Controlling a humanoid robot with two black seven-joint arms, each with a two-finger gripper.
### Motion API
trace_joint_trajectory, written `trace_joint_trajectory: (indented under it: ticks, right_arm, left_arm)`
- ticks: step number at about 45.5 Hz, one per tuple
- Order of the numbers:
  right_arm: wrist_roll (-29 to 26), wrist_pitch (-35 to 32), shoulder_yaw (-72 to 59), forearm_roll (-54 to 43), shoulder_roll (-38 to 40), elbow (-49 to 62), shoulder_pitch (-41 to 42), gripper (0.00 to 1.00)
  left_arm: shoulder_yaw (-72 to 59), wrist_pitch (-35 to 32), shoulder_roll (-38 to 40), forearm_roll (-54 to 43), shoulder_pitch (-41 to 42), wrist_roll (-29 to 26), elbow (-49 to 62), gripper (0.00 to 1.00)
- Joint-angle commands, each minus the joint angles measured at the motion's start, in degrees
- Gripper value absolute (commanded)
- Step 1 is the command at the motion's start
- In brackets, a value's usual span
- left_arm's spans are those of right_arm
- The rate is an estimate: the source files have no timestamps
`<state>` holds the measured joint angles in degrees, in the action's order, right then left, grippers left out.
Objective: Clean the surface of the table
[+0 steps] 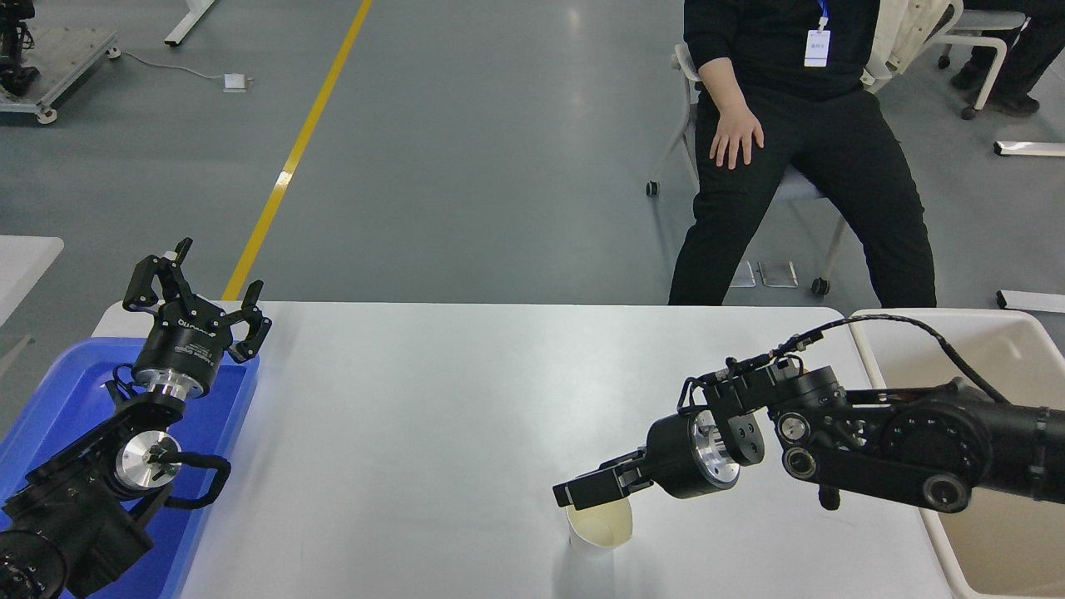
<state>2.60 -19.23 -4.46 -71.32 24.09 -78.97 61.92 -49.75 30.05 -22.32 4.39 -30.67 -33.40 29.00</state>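
Note:
The white table surface [433, 391] spans the middle of the head view. A white paper cup [601, 530] stands upright near its front edge, and looks empty inside. My right gripper [582, 492] reaches in from the right, closed, with its tips over the cup's far rim. I cannot tell whether it touches the cup. My left gripper [198, 279] is open and empty, parked above the blue tray [58, 391] at the left.
A beige rectangular bin [1007, 333] stands off the table's right end, partly behind my right arm. A person [799, 150] sits on a chair beyond the far edge, one hand on a thigh. A yellow floor line runs behind.

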Motion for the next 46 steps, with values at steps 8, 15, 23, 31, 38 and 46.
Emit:
trace_joint_trajectory:
  ticks: [8, 15, 23, 31, 38, 46]
  right_arm:
    - [0.6, 0.2, 0.2, -1.4, -1.6, 5.0, -1.1, 0.98]
    - [0.7, 0.2, -0.1, -1.5, -1.5, 5.8, -1.4, 0.96]
    - [4.1, 0.2, -0.6, -1.5, -1.5, 10.2, -3.9, 0.95]
    - [7.2, 0.2, -1.3, -5.0, -1.4, 10.9, -5.3, 0.85]
    - [8.0, 4.6, -1.4, -9.1, -1.4, 10.9, -6.2, 0.72]
    - [10.4, 7.4, -2.5, -10.4, -1.2, 11.2, -6.5, 0.11]
  left_arm:
    - [0.0, 0.0, 0.0, 0.0, 0.0, 0.0, 0.0, 1.00]
    - [0.0, 0.0, 0.0, 0.0, 0.0, 0.0, 0.0, 1.00]
    - [0.0, 0.0, 0.0, 0.0, 0.0, 0.0, 0.0, 1.00]
    - [0.0, 0.0, 0.0, 0.0, 0.0, 0.0, 0.0, 1.00]
    - [0.0, 0.0, 0.0, 0.0, 0.0, 0.0, 0.0, 1.00]
    - [0.0, 0.0, 0.0, 0.0, 0.0, 0.0, 0.0, 1.00]
